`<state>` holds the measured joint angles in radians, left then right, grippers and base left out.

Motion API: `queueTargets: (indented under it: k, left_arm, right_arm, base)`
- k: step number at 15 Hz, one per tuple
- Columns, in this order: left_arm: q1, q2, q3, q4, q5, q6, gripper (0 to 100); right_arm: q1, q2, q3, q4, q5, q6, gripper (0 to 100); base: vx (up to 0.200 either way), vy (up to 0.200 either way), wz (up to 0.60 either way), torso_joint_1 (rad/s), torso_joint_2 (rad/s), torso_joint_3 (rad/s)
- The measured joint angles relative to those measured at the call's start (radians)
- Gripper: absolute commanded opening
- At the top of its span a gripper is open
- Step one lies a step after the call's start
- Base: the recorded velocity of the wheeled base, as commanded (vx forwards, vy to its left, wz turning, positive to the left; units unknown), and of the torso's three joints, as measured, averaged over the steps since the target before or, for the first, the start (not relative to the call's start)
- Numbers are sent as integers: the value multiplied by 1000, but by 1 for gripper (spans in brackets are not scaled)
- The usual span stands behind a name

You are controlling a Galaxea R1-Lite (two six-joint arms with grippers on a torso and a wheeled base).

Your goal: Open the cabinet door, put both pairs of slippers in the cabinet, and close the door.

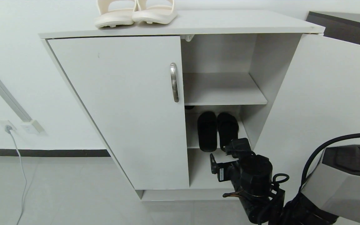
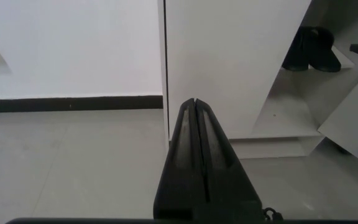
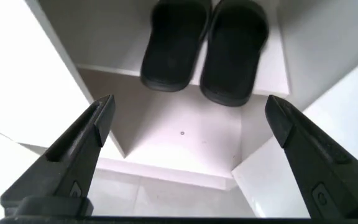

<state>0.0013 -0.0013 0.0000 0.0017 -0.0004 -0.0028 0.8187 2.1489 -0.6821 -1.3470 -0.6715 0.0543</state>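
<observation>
Our right hand [image 3: 189,107] hangs empty with its fingers spread wide apart before the cabinet [image 1: 230,22], whose right door [image 1: 323,93] is swung open beside it. The black slippers [image 3: 173,43] lie side by side on the middle shelf [image 1: 192,131] just ahead of its fingertips. The cream slippers [image 1: 136,14] sit on the cabinet top, high above. Our left hand [image 2: 194,109] is pressed together, facing the closed left door [image 1: 114,109].
</observation>
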Motion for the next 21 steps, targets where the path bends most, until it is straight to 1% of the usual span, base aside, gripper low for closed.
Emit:
queueTargets:
  k: [11, 21]
  left_arm:
    - [0, 0, 0, 0, -1, 1, 0]
    - [0, 0, 0, 0, -2, 3, 0]
  right_arm:
    - [3, 1, -7, -9, -4, -7, 100]
    - [3, 1, 0, -23, -2, -6, 100]
  base:
    - [0, 0, 0, 1, 0, 5]
    - [0, 0, 0, 4, 2, 168]
